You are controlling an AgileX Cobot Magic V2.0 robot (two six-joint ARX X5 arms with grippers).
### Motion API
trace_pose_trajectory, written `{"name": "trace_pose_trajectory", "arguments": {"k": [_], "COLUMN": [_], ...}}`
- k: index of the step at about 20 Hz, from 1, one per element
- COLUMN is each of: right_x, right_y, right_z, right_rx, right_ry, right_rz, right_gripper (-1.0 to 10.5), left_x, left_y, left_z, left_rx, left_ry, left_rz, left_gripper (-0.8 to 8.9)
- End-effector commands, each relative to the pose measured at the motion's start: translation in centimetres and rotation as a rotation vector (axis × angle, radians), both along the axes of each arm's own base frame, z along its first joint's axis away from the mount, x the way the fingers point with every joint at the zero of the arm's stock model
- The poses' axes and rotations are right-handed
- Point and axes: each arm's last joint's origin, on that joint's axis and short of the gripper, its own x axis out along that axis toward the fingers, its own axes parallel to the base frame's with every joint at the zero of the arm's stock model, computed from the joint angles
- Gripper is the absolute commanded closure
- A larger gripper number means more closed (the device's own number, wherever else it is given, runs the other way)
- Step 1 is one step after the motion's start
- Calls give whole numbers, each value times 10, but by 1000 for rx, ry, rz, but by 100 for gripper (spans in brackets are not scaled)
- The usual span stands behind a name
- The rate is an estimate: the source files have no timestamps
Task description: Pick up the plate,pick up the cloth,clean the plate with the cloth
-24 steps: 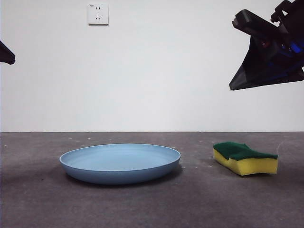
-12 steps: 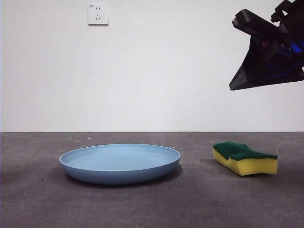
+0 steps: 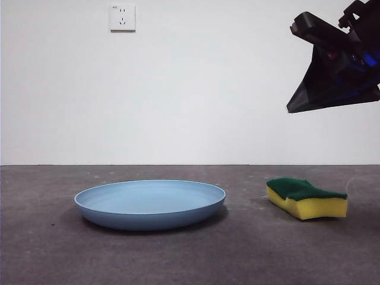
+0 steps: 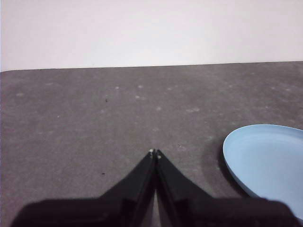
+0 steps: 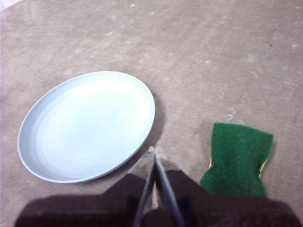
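The light-blue plate (image 3: 149,203) lies flat on the grey table, left of centre. It also shows in the left wrist view (image 4: 267,163) and the right wrist view (image 5: 90,124). The cloth, a yellow sponge with a green top (image 3: 306,198), lies to the right of the plate, apart from it; the right wrist view shows its green top (image 5: 237,160). My right gripper (image 5: 154,152) is shut and empty, high above the table between plate and sponge; its arm (image 3: 338,59) hangs at the top right. My left gripper (image 4: 154,153) is shut and empty, beside the plate.
A white wall with a power socket (image 3: 122,17) stands behind the table. The grey table top (image 3: 249,249) runs across the whole front.
The black tip at the upper left edge of the front view has gone out of view. The plate, the sponge and the right arm have not moved.
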Motion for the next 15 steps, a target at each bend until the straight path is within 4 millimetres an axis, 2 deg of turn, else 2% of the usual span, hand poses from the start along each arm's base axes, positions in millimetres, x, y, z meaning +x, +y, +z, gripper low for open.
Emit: {"name": "trace_pose_trajectory", "arguments": {"k": [1, 2, 15], "right_x": [-1, -1, -1], "right_y": [0, 0, 0], "right_z": [-3, -3, -3], "right_rx": [2, 1, 2], "right_ry": [6, 6, 5], "right_rz": [-4, -4, -4], "right_gripper": [946, 946, 946], "left_x": [0, -1, 0], "left_y": [1, 1, 1], "left_z": [-8, -12, -11], "left_rx": [5, 11, 10], "left_ry": [47, 86, 78], "left_rz": [15, 33, 32], "left_gripper": [814, 814, 814]}}
